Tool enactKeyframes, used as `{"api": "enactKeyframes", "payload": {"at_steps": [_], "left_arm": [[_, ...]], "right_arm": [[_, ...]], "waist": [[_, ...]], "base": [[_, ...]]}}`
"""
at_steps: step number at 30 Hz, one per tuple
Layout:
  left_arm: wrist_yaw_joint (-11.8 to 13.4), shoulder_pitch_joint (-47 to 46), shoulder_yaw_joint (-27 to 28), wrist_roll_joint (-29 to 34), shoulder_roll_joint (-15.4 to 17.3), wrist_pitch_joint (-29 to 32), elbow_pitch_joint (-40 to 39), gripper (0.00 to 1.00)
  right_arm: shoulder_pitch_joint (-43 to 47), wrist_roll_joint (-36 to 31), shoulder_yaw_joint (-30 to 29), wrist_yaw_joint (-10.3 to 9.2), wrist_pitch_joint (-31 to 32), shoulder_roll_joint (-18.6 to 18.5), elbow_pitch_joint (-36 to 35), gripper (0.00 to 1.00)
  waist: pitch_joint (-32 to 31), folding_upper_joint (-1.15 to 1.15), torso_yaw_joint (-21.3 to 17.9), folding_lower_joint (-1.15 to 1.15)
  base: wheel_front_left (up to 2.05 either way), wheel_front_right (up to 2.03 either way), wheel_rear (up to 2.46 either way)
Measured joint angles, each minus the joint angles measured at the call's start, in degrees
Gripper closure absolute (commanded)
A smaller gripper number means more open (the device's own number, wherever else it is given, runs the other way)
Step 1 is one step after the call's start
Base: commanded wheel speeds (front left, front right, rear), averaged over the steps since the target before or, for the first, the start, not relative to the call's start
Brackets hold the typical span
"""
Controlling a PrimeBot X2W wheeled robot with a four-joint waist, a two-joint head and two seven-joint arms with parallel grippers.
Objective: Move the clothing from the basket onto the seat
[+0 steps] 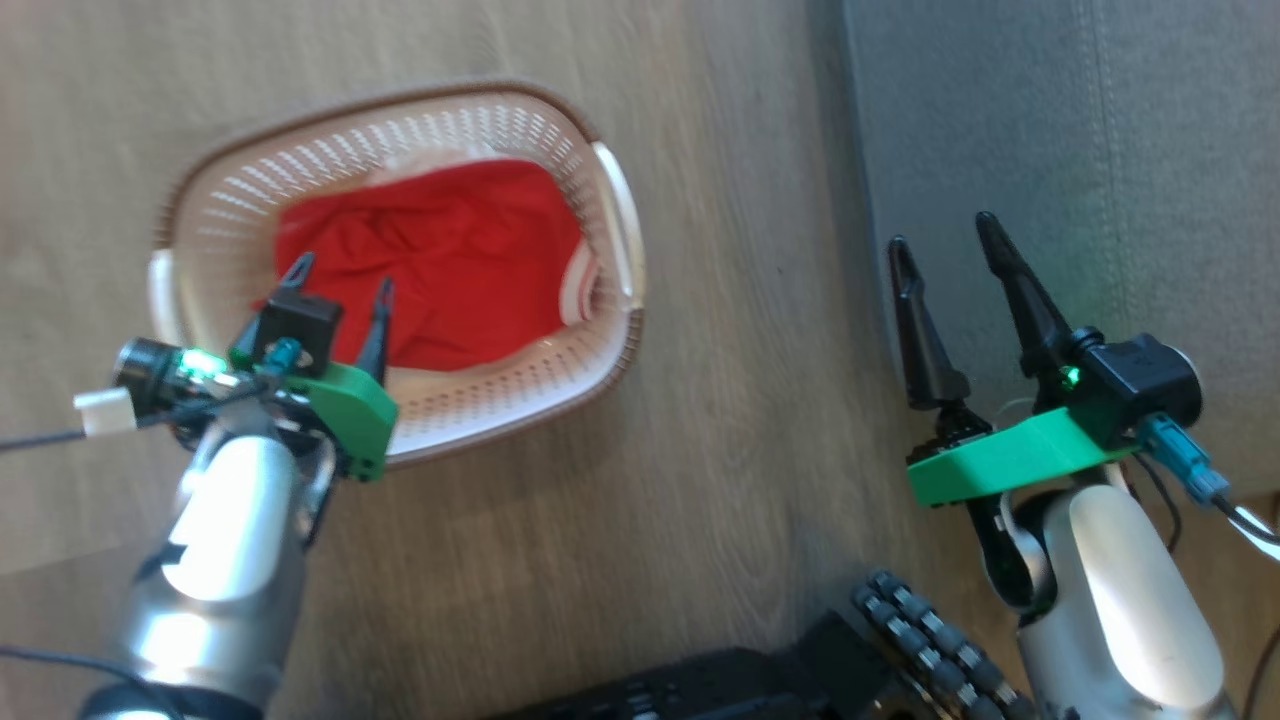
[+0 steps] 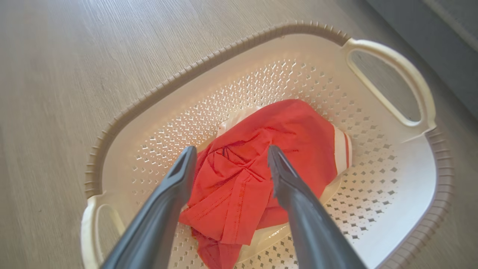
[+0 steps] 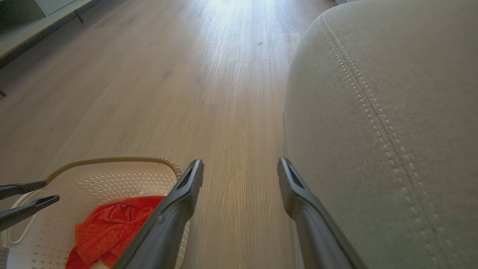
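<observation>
The right gripper [image 3: 241,170] hangs with its two dark fingers spread wide and nothing between them, over a pale wood-grain floor [image 3: 209,93]. To the right rises the rounded corner of the grey seat [image 3: 373,112], crossed by a double line of pale stitching [image 3: 358,93]. At lower left sits the cream basket [image 3: 112,175], its ribbed rim partly hidden behind one finger, with crumpled red clothing [image 3: 108,228] lying inside. The left gripper [image 3: 50,190] reaches in from the left edge above the basket, its fingertips parted. A low pale cabinet [image 3: 37,22] lines the far upper left.
</observation>
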Motion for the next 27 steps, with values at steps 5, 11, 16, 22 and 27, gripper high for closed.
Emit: {"api": "enactKeyframes", "payload": {"at_steps": [5, 11, 16, 22, 27], "left_arm": [[0.0, -5.5, -1.4, 1.2, 3.1, 0.0, 6.4, 0.0], [-0.1, -11.8, -5.0, 5.2, 7.2, 0.0, 14.9, 0.0], [-0.1, -15.2, -7.0, 6.8, 9.9, 0.0, 19.5, 0.0], [-0.4, -19.9, -10.7, 9.9, 10.0, 0.7, 26.7, 0.0], [-0.6, -22.4, -14.2, 12.8, 10.1, 4.3, 30.0, 0.0]], "right_arm": [[-1.3, 2.6, 2.1, 0.0, 0.0, 0.1, -0.6, 0.0], [-2.3, 6.0, 4.9, 0.0, 0.0, 0.3, -1.2, 0.0], [-2.3, 8.6, 6.4, 0.0, 0.0, 0.4, -1.7, 0.0], [-2.2, 9.2, 6.4, 0.0, 0.0, 0.6, -2.0, 0.0], [-2.0, 10.1, 6.4, 0.0, 0.0, 0.6, -2.9, 0.0]], "waist": [[4.4, 0.0, -3.8, -0.01], [8.4, 0.0, -8.7, -0.01], [11.0, 0.0, -12.5, -0.01], [12.8, 0.0, -14.2, -0.01], [13.3, 0.0, -14.5, -0.01]], "base": [[0.0, 0.0, 0.0], [0.0, 0.0, 0.0], [0.0, 0.0, 0.0], [0.0, 0.0, 0.0], [0.0, 0.0, 0.0]]}}
